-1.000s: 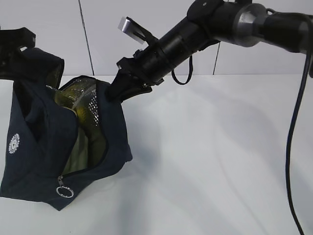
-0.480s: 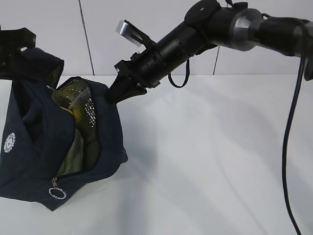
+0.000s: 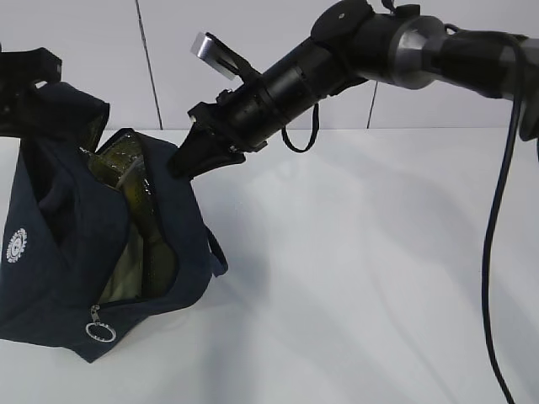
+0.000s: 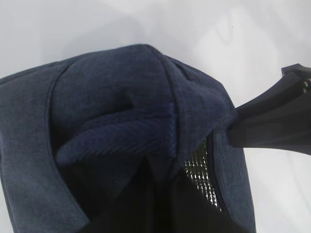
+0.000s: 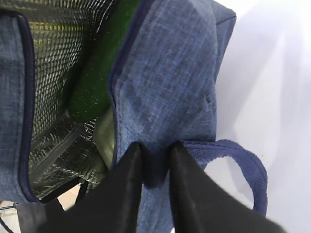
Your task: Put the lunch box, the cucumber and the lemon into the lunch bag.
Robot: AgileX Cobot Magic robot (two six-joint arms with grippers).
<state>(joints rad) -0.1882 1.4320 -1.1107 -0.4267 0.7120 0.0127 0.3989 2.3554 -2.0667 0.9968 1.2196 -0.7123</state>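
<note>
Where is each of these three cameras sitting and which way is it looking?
Exterior view: raised above the table, facing the wall; boxy dark navy fabric lunch bag left, right arm reaching in.
Left wrist view: just above the bag's bunched top fabric; left claw hidden, right claw tip at the edge.
Right wrist view: down the right claw pinching the bag's edge; smooth dark green cucumber inside.
Shared: all three show the bag and its silvery lining.

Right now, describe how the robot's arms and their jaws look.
The right arm is black tubing with a silver metal joint, a loose black cable and a small silver block near the wrist. Its gripper has flat, tapered matte black jaws. The left arm barely shows.
</note>
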